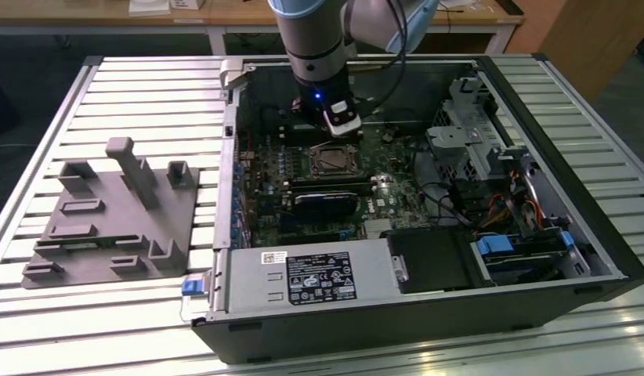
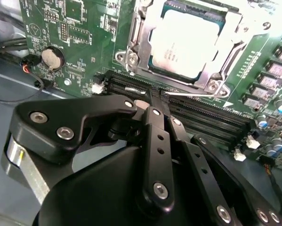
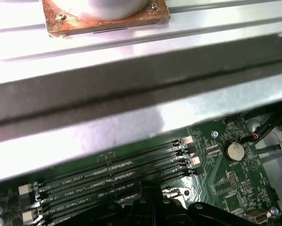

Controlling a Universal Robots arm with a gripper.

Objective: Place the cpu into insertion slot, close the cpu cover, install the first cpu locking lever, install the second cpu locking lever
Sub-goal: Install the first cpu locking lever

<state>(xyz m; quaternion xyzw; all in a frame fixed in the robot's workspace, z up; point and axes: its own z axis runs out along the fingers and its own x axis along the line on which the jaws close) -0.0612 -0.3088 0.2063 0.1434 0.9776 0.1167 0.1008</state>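
1. Silvery-grey cpu (image 2: 185,40) sits in the insertion slot (image 1: 333,160) — placement looks done.
2. cpu cover (image 2: 137,33) lies flat around it, seemingly closed.
3. gripper (image 2: 158,96), fingers nearly together, hovers beside the slot by a thin lever wire (image 2: 199,96) — levers probably left; grasp unclear.

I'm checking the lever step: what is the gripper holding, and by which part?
It cannot be told: the gripper is shut at the free end of a thin locking lever beside the cpu cover, perhaps pinching it, perhaps not.

Silver-grey arm (image 1: 313,47) with pale blue joint caps, black cable (image 1: 403,35), black jaws with silvery screws.
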